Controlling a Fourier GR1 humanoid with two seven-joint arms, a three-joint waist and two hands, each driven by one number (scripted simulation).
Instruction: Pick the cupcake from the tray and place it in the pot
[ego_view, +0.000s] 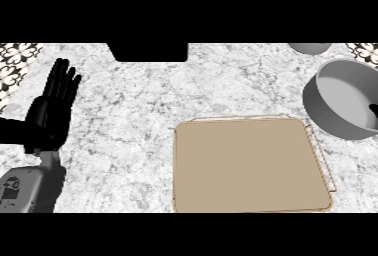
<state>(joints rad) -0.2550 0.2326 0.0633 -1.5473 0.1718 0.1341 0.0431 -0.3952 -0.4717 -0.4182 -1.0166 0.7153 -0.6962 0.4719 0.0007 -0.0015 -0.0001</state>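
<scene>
The big white speckled tabletop (148, 100) holds a flat tan tray (251, 167) at the near right, and nothing shows on it. A grey pot (343, 100) sits at the far right, just beside the tray. The cupcake cannot be seen anywhere. A dark bit pokes in at the pot's right edge; I cannot tell what it is. A cupcake is likely light, soft and easy to squash, so hold it low around its sides. The left hand (48, 112) rests at the left, fingers straight up, holding nothing.
</scene>
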